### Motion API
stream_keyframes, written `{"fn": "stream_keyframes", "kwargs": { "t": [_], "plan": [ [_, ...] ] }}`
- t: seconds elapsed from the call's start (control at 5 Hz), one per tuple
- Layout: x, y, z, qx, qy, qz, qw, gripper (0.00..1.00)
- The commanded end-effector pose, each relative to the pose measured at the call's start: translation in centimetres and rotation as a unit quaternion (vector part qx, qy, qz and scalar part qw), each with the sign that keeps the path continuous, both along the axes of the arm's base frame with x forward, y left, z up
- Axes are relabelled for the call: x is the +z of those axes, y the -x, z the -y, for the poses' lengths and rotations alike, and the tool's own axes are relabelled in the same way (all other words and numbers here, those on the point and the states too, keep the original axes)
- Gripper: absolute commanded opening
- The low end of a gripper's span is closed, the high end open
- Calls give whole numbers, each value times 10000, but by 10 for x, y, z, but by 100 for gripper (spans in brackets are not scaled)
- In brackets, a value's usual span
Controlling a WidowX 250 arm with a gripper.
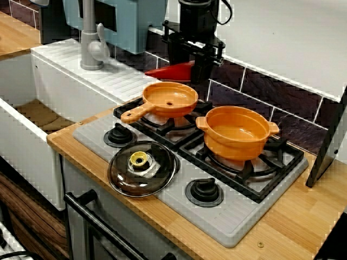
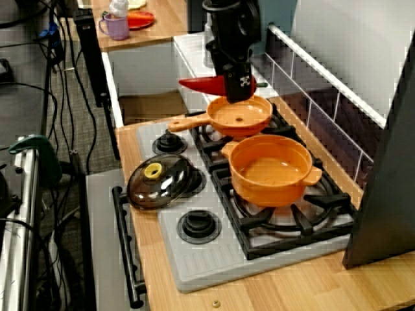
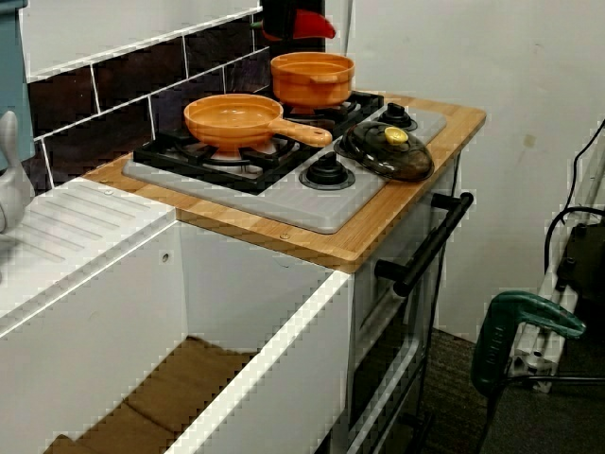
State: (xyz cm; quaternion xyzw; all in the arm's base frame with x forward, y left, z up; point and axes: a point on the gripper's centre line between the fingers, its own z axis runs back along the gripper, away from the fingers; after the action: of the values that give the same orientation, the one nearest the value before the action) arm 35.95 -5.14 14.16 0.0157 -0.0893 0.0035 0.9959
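My black gripper hangs over the back of the stove, just behind the orange frying pan, and is shut on a red toy pepper. The pepper points left, toward the sink. In the view from the stove's end, the gripper holds the pepper above the pan's far rim. An empty orange pot sits on the right burner. A dark glass lid with a yellow knob lies on the stove's front left. From the sink side, only the pepper and part of the gripper show at the top edge.
The grey stove top has three black knobs and rests on a wooden counter. A white sink with a grey faucet lies to the left. A black panel leans at the right. The tiled wall stands close behind.
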Motion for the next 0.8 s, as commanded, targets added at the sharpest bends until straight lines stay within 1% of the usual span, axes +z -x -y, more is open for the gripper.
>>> {"fn": "stream_keyframes", "kwargs": {
  "t": [0.0, 0.2, 0.4, 0.6],
  "plan": [
    [20, 11, 28, -157, 15, 334, 9993, 0],
    [7, 10, 40, -200, -54, 246, 9995, 0],
    [-2, 2, 51, -233, -115, 189, 9995, 0],
    [-7, -9, 60, -258, -158, 165, 9994, 0]
  ]
}}
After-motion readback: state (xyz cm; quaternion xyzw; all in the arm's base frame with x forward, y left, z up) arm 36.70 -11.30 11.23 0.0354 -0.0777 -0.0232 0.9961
